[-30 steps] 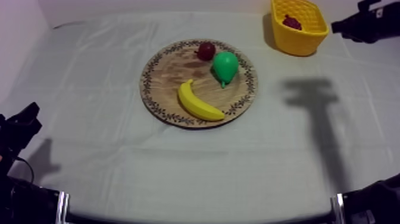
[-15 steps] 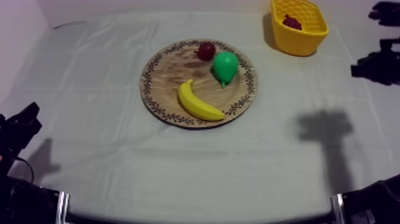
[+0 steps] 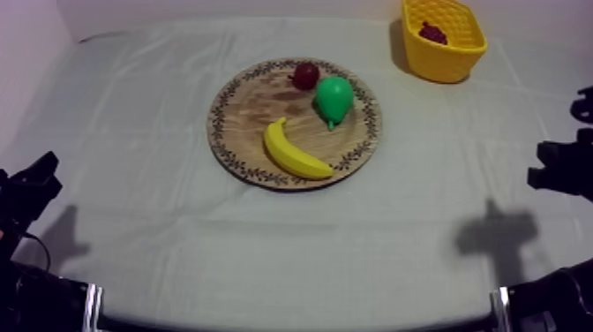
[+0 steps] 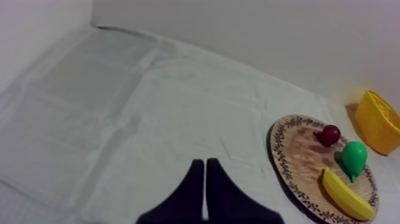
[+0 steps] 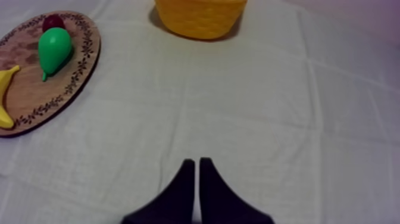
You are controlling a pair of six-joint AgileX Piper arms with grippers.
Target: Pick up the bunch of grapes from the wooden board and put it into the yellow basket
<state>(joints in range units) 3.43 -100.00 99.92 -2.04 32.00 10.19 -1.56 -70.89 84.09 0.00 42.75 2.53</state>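
Observation:
The bunch of grapes (image 3: 432, 33) lies dark inside the yellow basket (image 3: 432, 62) at the table's far right. The round wooden board (image 3: 256, 106) in the middle carries a banana (image 3: 296, 152), a green pear (image 3: 334, 99) and a small red fruit (image 3: 306, 74). My right arm (image 3: 565, 168) hangs at the right edge, well in front of the basket. In its wrist view my right gripper (image 5: 196, 161) is shut on nothing over bare cloth, facing the basket (image 5: 200, 21). My left gripper (image 4: 205, 162) is shut too, resting at the front left (image 3: 31, 190).
In the right wrist view, board (image 5: 30, 83), pear (image 5: 55, 49) and banana (image 5: 5, 95) lie off to one side. The left wrist view takes in the board (image 4: 297, 155) and basket (image 4: 375, 125) far off across wide bare cloth.
My right arm has drawn back from beside the basket, down along the right edge toward the front; its shadow moved with it. The left arm and the fruit stayed put.

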